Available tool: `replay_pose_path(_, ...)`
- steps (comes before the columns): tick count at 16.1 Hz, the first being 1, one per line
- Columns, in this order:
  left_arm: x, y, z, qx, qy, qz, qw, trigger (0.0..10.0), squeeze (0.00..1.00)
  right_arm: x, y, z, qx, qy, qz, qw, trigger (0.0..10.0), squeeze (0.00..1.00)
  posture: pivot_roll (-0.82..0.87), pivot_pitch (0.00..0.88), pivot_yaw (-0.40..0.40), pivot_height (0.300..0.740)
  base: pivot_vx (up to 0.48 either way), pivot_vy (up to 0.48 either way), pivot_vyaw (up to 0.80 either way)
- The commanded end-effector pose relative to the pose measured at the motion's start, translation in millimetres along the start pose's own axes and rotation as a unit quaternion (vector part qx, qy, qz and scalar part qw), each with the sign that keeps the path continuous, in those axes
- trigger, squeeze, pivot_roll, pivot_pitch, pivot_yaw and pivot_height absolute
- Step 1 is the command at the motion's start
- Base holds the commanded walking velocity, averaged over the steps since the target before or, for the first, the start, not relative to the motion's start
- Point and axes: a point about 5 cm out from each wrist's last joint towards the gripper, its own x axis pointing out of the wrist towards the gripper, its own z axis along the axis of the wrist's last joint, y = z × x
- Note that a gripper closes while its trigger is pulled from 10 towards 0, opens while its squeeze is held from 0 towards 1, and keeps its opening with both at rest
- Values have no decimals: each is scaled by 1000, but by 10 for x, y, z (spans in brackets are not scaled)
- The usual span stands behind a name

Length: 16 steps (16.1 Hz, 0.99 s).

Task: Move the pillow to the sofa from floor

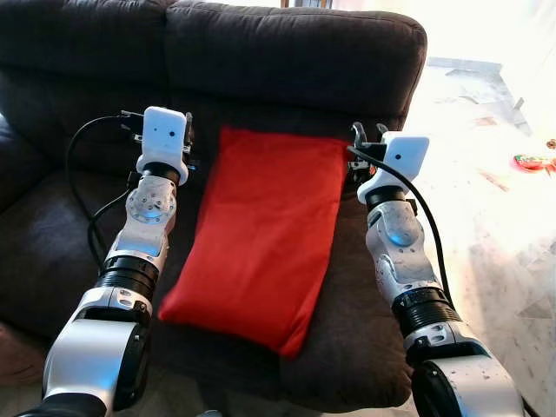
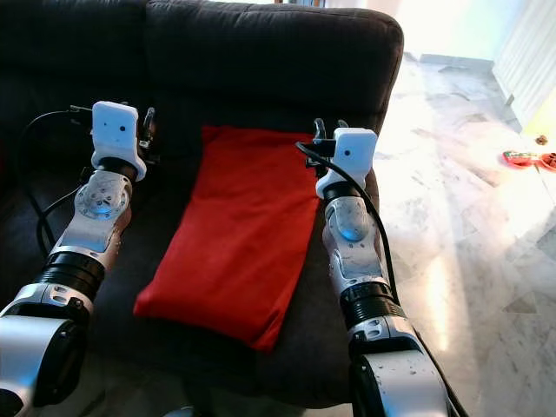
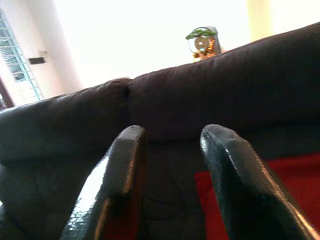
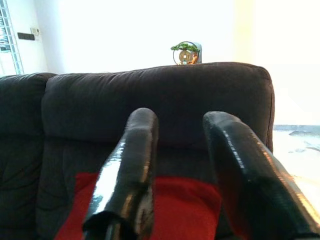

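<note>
pillow (image 1: 256,230): red cloth oblong, flat on dark plush sofa (image 1: 287,52) | our left claw (image 3: 170,165) 9 o'clock, spread | right claw (image 4: 180,165) 3 o'clock, spread

Two long black fingers (image 4: 131,170) of the right gripper (image 4: 187,175) stand parted, nothing between them, pointing at the dark sofa (image 4: 160,95). A red pillow (image 4: 175,205) lies on the seat below the backrest. A small green-topped ornament (image 4: 185,53) sits behind the sofa's back against a bright white wall (image 4: 115,30).
</note>
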Motion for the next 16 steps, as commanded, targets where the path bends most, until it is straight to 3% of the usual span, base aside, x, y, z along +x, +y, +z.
replay_pose_path(1, 38, 82, 17, 14, 3, 25, 1000, 10000, 0, 35, 11, 102, -2, -21, -2, 1000, 10000, 1000, 88, 59, -48, 740, 0, 0, 0)
replay_pose_path(3, 37, 108, 32, 10, -2, 27, 1000, 10000, 0, 19, 22, 92, -11, -21, 1, 1000, 10000, 0, 88, 59, -47, 740, 0, 0, 0)
replay_pose_path(5, -4, 112, 25, 7, -7, 25, 1000, 10000, 0, -16, 9, 54, -8, -15, -2, 1000, 10000, 0, 91, 56, -46, 740, 0, 0, 0)
replay_pose_path(10, -399, 62, -120, 15, -35, 33, 999, 10000, 0, -314, -149, -92, -13, -12, -27, 999, 10000, 0, 85, 48, -38, 740, 0, 0, 0)
replay_pose_path(11, -541, 14, -203, 33, -31, 33, 998, 10000, 0, -417, -186, -146, -40, -8, -30, 999, 10000, 0, 73, 47, -34, 740, 0, 0, 0)
replay_pose_path(13, -682, -26, -284, 17, -11, 40, 999, 10000, 0, -567, -208, -193, -57, -5, -29, 998, 10000, 0, 64, 44, -33, 740, 0, 0, 0)
replay_pose_path(16, -730, -112, -438, -2, 40, 28, 999, 10000, 0, -682, -311, -368, -62, 36, -52, 996, 10000, 0, 60, 32, -27, 740, 0, 0, 0)
